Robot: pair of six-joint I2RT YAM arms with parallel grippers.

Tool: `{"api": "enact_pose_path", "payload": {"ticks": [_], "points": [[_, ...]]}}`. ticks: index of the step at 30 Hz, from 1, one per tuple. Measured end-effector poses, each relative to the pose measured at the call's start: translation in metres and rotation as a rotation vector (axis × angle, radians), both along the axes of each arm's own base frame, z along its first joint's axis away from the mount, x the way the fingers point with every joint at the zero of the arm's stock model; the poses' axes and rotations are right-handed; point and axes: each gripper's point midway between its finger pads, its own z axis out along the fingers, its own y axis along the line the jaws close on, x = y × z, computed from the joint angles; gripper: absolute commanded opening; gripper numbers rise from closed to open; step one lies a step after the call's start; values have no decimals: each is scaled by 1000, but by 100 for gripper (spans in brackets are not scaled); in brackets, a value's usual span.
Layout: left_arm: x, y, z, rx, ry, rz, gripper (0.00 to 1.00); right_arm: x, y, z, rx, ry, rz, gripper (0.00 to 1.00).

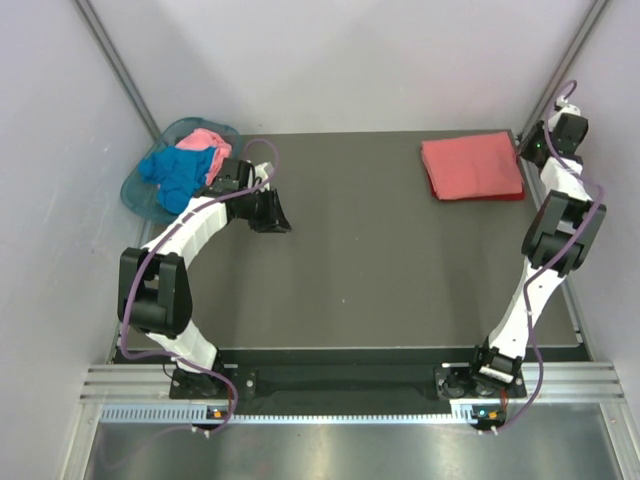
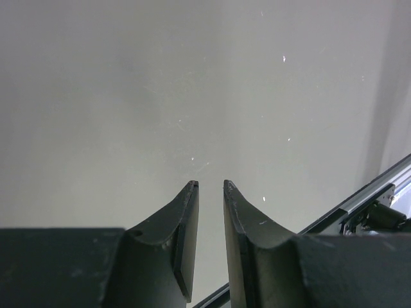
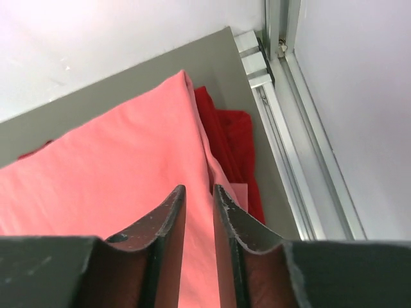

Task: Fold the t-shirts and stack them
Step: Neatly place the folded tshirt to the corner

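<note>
A folded salmon-coral t-shirt [image 1: 472, 166] lies at the far right of the table, on top of a dark red t-shirt [image 3: 231, 138] that shows under its edge in the right wrist view. My right gripper [image 1: 524, 151] hovers over the right edge of the salmon-coral shirt [image 3: 115, 179]; its jaws [image 3: 198, 187] stand almost together with nothing between them. A bright blue t-shirt [image 1: 178, 170] and a light pink t-shirt [image 1: 203, 139] lie crumpled in the basket. My left gripper [image 1: 272, 213] is over bare table right of the basket, its jaws [image 2: 210, 184] almost together and empty.
The translucent teal basket [image 1: 135, 190] stands off the table's far left corner. The dark grey tabletop [image 1: 360, 260] stretches between the arms. An aluminium rail [image 3: 289, 160] runs along the table's right edge, close to the stack. White walls enclose the back and sides.
</note>
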Motion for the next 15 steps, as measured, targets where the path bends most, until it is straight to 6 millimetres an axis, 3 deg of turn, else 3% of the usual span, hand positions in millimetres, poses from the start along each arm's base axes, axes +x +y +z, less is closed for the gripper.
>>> {"api": "enact_pose_path", "payload": {"ticks": [4,7,11,15], "points": [[0,0,0,-1,0,0,27,6,-1,-4,27,-21,-20,20],[0,0,0,-3,0,-2,27,13,-3,-19,49,-17,-31,19],[0,-1,1,-6,1,-4,27,17,-7,-53,76,25,-55,22],[-1,-3,2,-15,2,-11,27,15,-8,-70,94,64,-73,24]]}}
